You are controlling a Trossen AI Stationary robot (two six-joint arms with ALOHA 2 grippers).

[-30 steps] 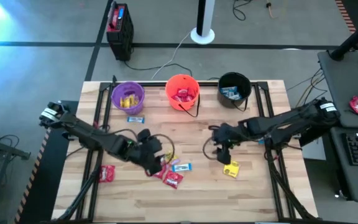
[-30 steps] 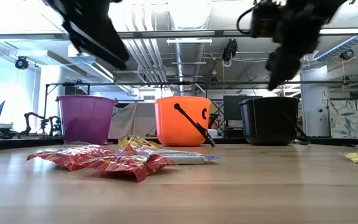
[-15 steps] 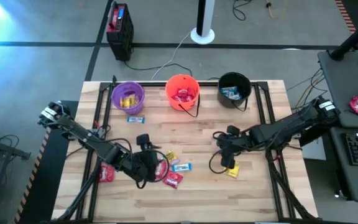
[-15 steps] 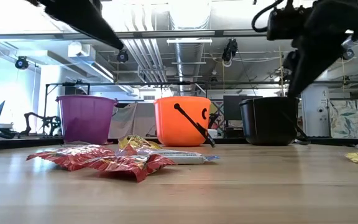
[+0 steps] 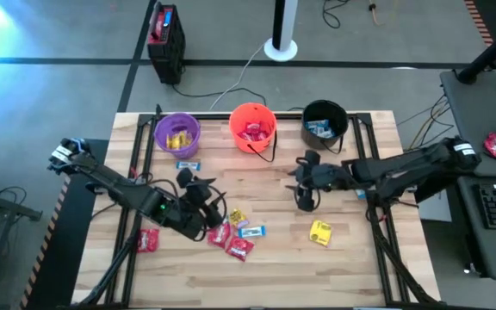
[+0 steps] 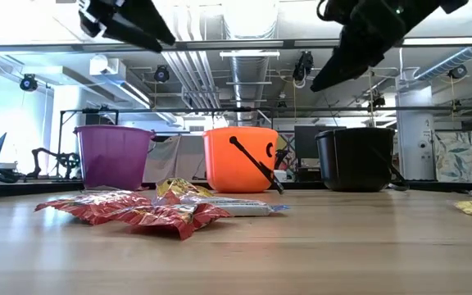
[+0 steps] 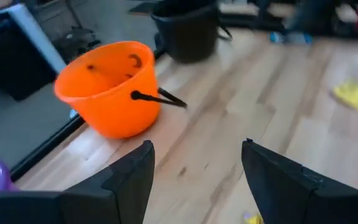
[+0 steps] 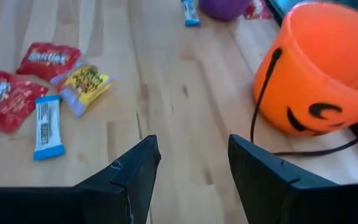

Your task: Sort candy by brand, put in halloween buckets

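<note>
Three halloween buckets stand along the far edge: purple [image 5: 177,133], orange [image 5: 252,127] and black [image 5: 324,123], each with candy inside. Loose candy lies flat on the wood: a blue-white packet [image 5: 188,164], a red one [image 5: 148,240], a mixed cluster [image 5: 233,232] and a yellow packet [image 5: 319,232]. My left gripper [image 5: 205,185] hangs open above the table beside the cluster, facing the orange bucket [image 7: 107,87]. My right gripper [image 5: 296,181] hangs open left of its arm, with nothing between its fingers [image 8: 135,168].
Black frame rails [image 5: 362,155] run along both sides of the wooden table. The orange bucket's thin black handle [image 8: 263,93] hangs down its near side. Bare wood lies between the two grippers and along the near edge.
My left gripper has risen from low over the candy cluster, swung toward the far edge and tipped up from pointing down. My right gripper has left the yellow packet, moved toward the far edge and tipped up too. Both stay open; the candy lies unmoved.
</note>
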